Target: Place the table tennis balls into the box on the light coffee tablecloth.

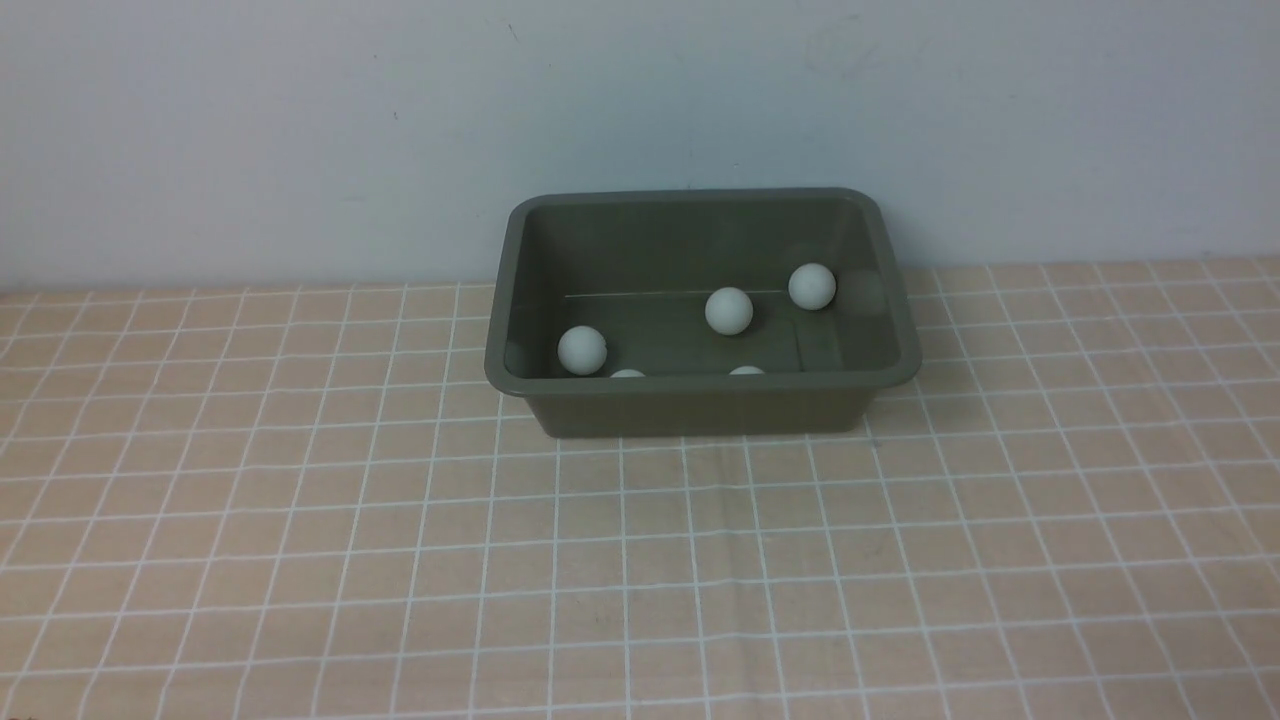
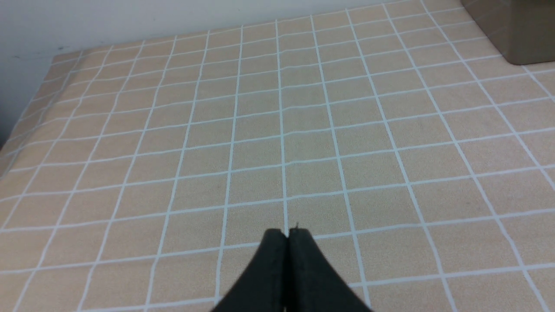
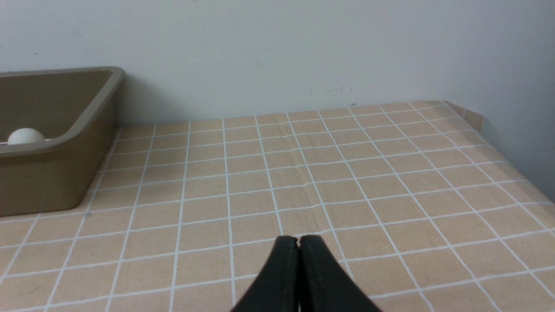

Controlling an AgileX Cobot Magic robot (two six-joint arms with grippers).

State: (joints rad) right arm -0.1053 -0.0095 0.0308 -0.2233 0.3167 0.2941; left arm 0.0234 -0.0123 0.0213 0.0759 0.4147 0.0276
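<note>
The olive-green box stands at the back middle of the light coffee tablecloth, against the wall. Inside it lie white table tennis balls: one at the left, one in the middle, one at the right, and two partly hidden behind the near rim. No ball shows on the cloth. Neither gripper shows in the front view. My left gripper is shut and empty over bare cloth. My right gripper is shut and empty, with the box and one ball off to its side.
A pale wall runs behind the cloth. A corner of the box shows in the left wrist view. The cloth's side edge shows in the right wrist view, and its other side edge in the left wrist view.
</note>
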